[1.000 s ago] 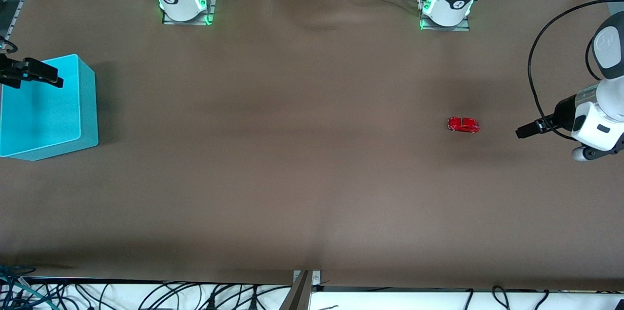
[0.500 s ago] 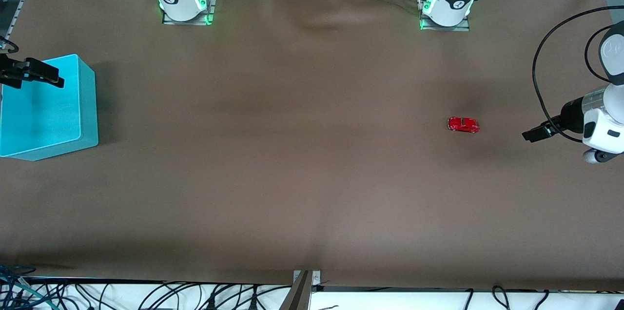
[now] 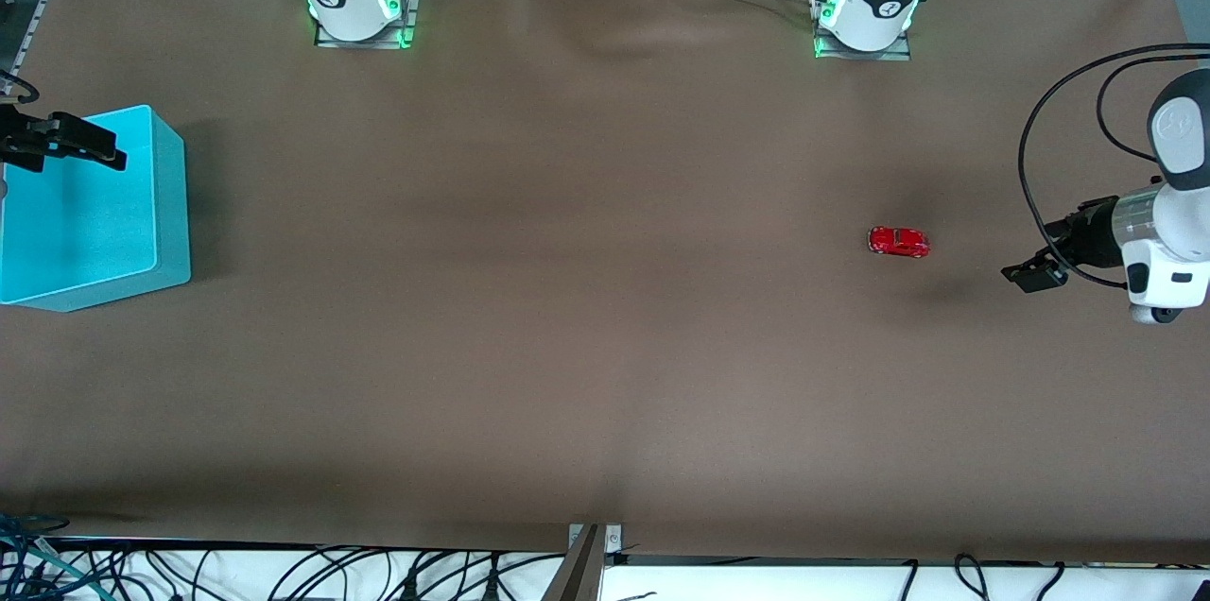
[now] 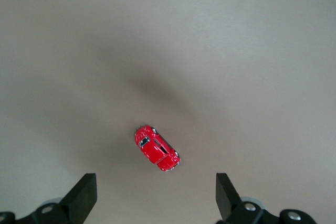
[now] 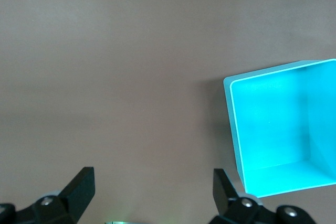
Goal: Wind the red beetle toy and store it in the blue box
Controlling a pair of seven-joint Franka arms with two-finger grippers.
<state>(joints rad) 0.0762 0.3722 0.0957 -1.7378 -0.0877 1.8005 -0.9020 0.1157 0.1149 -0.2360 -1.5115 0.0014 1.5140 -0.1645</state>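
the tiny glossy red beetle-shaped toy car (image 3: 899,242) is showing bright red paint with dark windows and pale silvery glints at its ends (clearest from the left wrist). the light cyan-turquoise rectangular plastic box (image 3: 165,204) is glowing plain and unpatterned, its rim reading paler than its walls. the flat matte brown table covering (image 3: 567,299) is looking uniform, with soft darker shadow patches. the black-fingered left gripper (image 3: 1032,277) and black-fingered right gripper (image 3: 71,143) are contrasting with white arm casings.

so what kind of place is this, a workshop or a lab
Most likely a robotics lab: two arm bases bolted along one edge of a large brown table, loose cables past its edge, and only test props on it, a red beetle toy and a blue box.
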